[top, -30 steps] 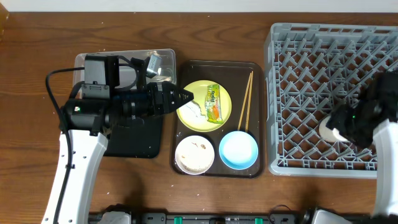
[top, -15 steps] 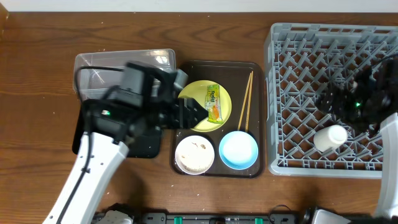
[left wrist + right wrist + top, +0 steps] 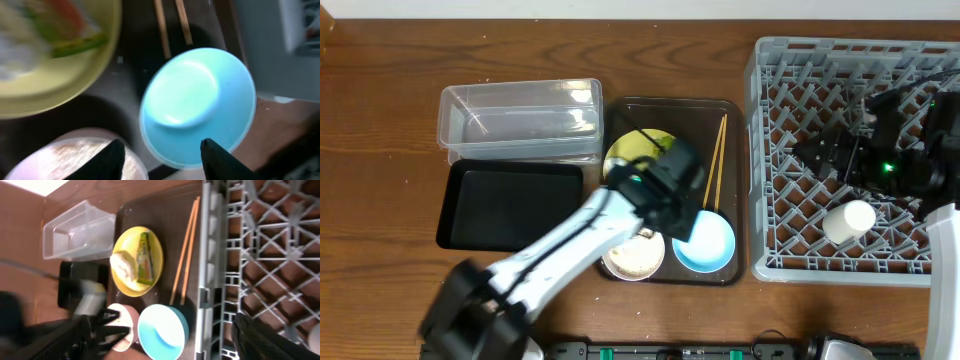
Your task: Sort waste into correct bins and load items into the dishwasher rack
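Left hand: We saw the left hand with its two fingers apart, holding nothing. It hung over the light-blue bowl, at the part of the rim closest to the plate. We could not tell if it touched the bowl.
Right hand: The right hand was up over the dishwasher rack. Its fingers were apart and nothing was in it.
Rack: It sat by the right edge of the bench.
Cup: The small white cup lay on its side in the rack, toward the near right corner of the bench, apart from the right hand.
Serving tray: The dark-brown serving tray sat in the middle of the bench, just beside the rack.
Plate: The yellow plate was on the serving tray, on the side toward the far edge. The crumpled white tissue and the snack wrapper lay on it, side by side.
Chopsticks: The chopsticks lay on the serving tray, between the plate and the rack.
Bowls: The white bowl sat just beside the light-blue bowl, both on the serving tray toward the near edge. Pale food scraps were in the white bowl.
Bins: The clear tub sat toward the far left corner. The black tray was just beside it, on the side toward the near edge.
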